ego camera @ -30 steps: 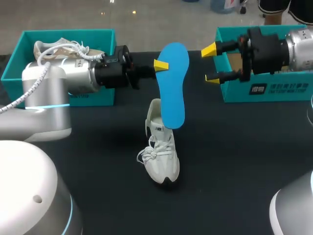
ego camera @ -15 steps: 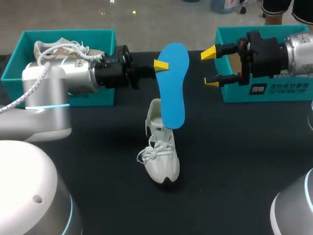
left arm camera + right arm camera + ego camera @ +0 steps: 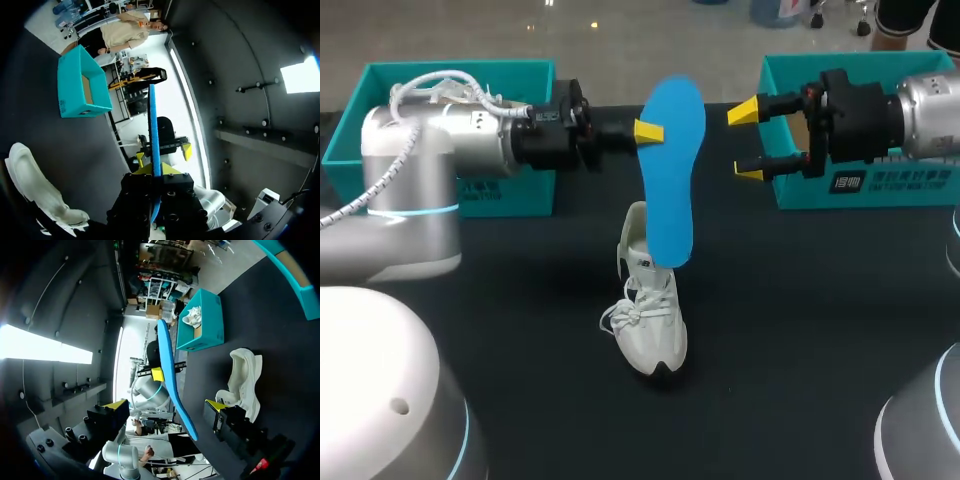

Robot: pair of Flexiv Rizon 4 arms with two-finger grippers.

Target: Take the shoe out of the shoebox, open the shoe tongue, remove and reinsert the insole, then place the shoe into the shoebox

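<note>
insole [image 3: 670,175] is out of the shoe, in the air, centre-top of the head view. It hangs roughly upright, wide end up. left gripper [image 3: 652,131] is clamped on its upper left edge, and in the left wrist view the insole runs edge-on between the fingers.

vs 1 s ago:
- The insole sits a touch higher and leans slightly more to the left at the bottom.
- The left arm has lifted and swung toward the top of the frame. It now covers the spare shoe [image 3: 192,316] in the left box [image 3: 345,140], which showed in the head view before.
- The grip point on the insole looks unchanged.

shoe [image 3: 650,300] is in the same spot, standing on the table [image 3: 800,330] at frame centre, toe toward the bottom. The insole's lower end overlaps the shoe's collar in the head view, but the wrist views show them apart.

right gripper [image 3: 748,140], upper right, has its fingers apart and holds nothing. It has crept a bit left and down toward the insole but is not touching it. right box [image 3: 880,185] sits behind it, unmoved.

My read: removal is done and reinsertion is next. The right arm's approach looks like a setup for a handover or a steadying grip, but that's a guess.
</note>
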